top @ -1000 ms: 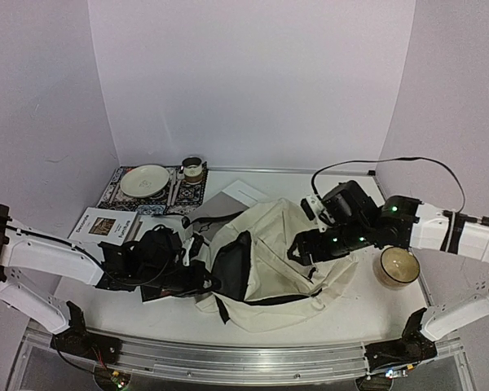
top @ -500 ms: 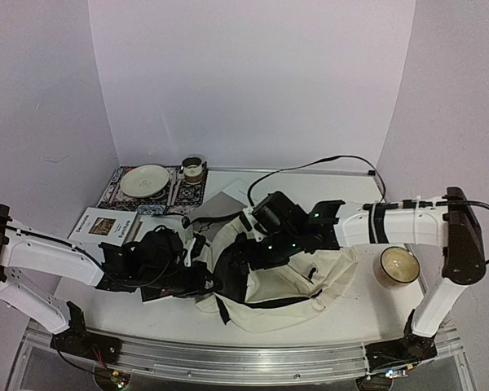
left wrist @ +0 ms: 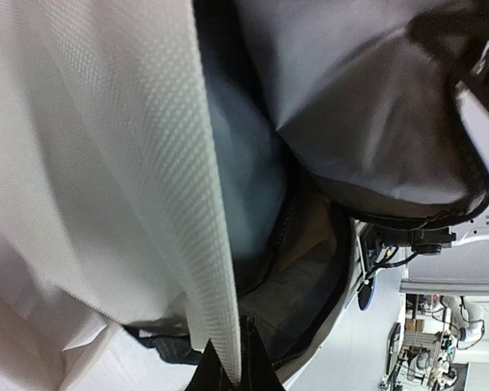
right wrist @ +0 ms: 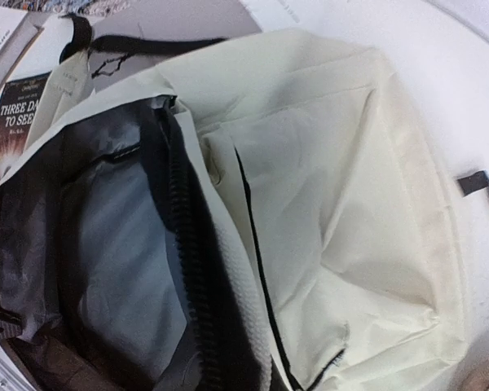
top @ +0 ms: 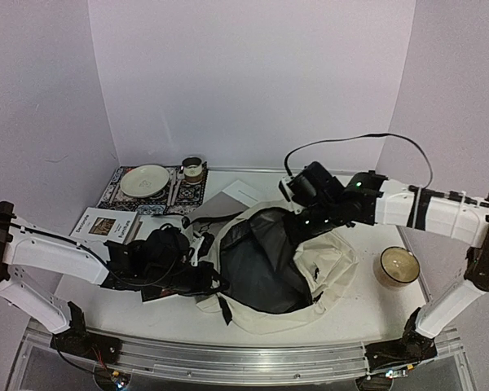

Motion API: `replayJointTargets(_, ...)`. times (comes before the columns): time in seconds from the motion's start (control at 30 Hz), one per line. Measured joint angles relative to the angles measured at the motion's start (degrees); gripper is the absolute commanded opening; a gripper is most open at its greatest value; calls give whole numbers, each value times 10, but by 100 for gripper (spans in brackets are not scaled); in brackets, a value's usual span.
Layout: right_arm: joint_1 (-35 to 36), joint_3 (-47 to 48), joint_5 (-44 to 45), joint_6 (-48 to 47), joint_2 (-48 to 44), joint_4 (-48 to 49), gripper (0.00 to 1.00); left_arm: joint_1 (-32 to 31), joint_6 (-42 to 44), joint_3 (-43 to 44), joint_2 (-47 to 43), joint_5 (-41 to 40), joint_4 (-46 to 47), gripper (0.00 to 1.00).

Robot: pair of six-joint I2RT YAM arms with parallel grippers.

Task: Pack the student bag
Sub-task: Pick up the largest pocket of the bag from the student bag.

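1. The student bag [top: 330, 265] lies in the middle of the table [top: 130, 305], between the 2 arms, with its cream front facing up.
2. Its zipped mouth now gapes wide and shows a large patch of dark lining [top: 261, 261]. 1 second ago that mouth was only a narrow dark slit.
3. The right gripper [top: 297, 221] is clamped on the far rim of the opening. In the right wrist view the black zipper edge [right wrist: 191, 269] runs straight down toward the fingers at the bottom of the picture.
4. 1 second ago the right gripper hung over the bag's right half. Half a second ago it had reached left to the slit. It now sits back toward the right with the rim drawn along with it.
5. The left gripper [top: 202, 269] is closed tight on the near left rim. The left wrist view shows the cream fabric edge [left wrist: 204, 244] pinched between its dark fingers [left wrist: 257, 379].
6. The left arm sits where it was in both earlier pictures.
7. A plate [top: 145, 180] on a patterned mat [top: 112, 194], a cup [top: 193, 169], a booklet [top: 104, 224] and a round bowl [top: 398, 265] all lie where they were.
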Motion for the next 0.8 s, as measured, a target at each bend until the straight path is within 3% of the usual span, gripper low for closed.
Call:
replayJointTargets(0.43, -97, -10, 35, -82, -132, -87, 0, -33, 25, 47, 62, 34, 10, 3)
replayJointTargets(0.57, -118, -49, 34, -89, -133, -80, 0, -41, 9, 30, 62, 27, 17, 17)
replayJointTargets(0.67, -128, -82, 34, -92, -132, -58, 0, -41, -11, 0, 50, 5, 17, 23)
replayJointTargets(0.8, -140, -123, 24, -96, -118, -22, 0, -36, -34, -20, 41, -25, 0, 43)
